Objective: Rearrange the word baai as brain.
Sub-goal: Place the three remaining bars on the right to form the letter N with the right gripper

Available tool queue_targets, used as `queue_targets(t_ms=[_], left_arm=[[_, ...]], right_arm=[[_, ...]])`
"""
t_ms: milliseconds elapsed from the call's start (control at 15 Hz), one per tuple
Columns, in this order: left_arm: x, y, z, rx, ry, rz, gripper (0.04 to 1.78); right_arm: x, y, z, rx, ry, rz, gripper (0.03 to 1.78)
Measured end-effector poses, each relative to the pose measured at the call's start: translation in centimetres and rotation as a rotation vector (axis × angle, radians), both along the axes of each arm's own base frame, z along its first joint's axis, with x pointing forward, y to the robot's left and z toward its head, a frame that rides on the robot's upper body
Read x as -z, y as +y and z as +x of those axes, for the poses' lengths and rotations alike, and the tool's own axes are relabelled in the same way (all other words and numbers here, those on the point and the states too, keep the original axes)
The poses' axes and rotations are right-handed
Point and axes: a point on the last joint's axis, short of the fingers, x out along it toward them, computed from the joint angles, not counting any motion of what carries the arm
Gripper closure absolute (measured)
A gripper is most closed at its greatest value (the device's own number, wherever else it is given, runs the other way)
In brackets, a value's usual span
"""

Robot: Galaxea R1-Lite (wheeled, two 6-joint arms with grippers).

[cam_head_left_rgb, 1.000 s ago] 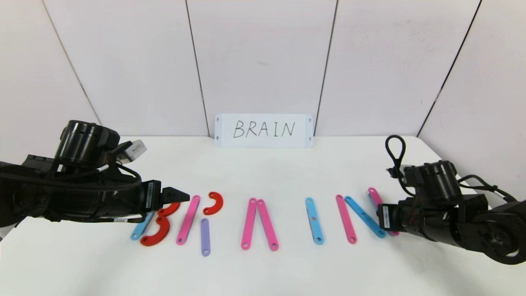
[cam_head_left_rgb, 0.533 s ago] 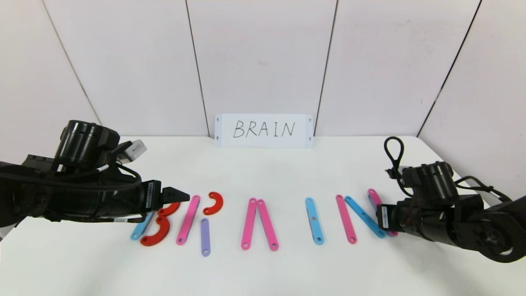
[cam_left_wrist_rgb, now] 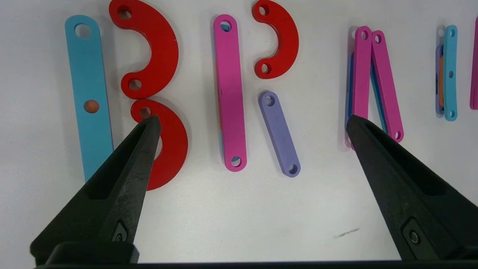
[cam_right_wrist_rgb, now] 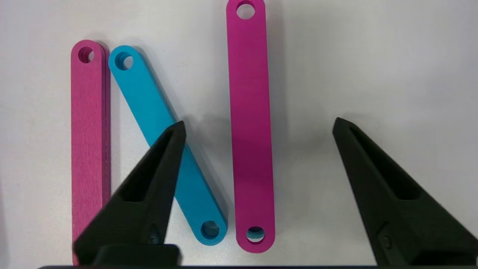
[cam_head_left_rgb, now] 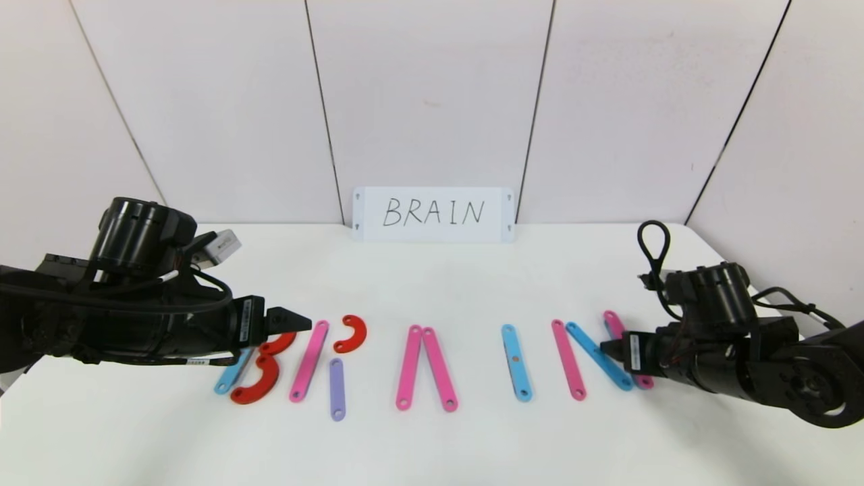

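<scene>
Both sets of jaws are held wide and empty: the right gripper [cam_right_wrist_rgb: 257, 127] over the N [cam_head_left_rgb: 597, 358] near the bench's right edge, the left gripper [cam_left_wrist_rgb: 252, 123] over the B [cam_head_left_rgb: 253, 368] toward the left edge. BRAIN [cam_head_left_rgb: 432, 361] appears spelled; the A's crossbar is not visible.

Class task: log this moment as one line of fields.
left gripper: open, above B and R | right gripper: open, above N | strip letters: B, R, A, I, N laid out | held: nothing
</scene>
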Motion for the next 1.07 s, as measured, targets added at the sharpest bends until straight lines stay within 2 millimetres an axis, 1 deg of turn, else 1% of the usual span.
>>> queue_targets(t_ms=[133, 267, 533, 867, 1067], left_arm=[[0.0, 0.0, 0.0, 0.000, 0.000, 0.000, 0.08], [0.0, 0.0, 0.0, 0.000, 0.000, 0.001, 0.08], [0.0, 0.0, 0.0, 0.000, -0.001, 0.000, 0.08], [0.0, 0.0, 0.0, 0.000, -0.003, 0.000, 0.08], [0.0, 0.0, 0.0, -0.001, -0.003, 0.001, 0.08]], right_arm=[[-0.2, -0.1, 0.1, 0.015, -0.007, 0.022, 0.15], [-0.4, 0.0, 0.2, 0.016, -0.014, 0.033, 0.07], [-0.6, 0.3, 0.2, 0.004, -0.023, 0.043, 0.07], [-1.0, 1.5, 0.2, -0.028, -0.032, 0.073, 0.07], [-1.1, 1.8, 0.2, -0.044, -0.035, 0.083, 0.07]])
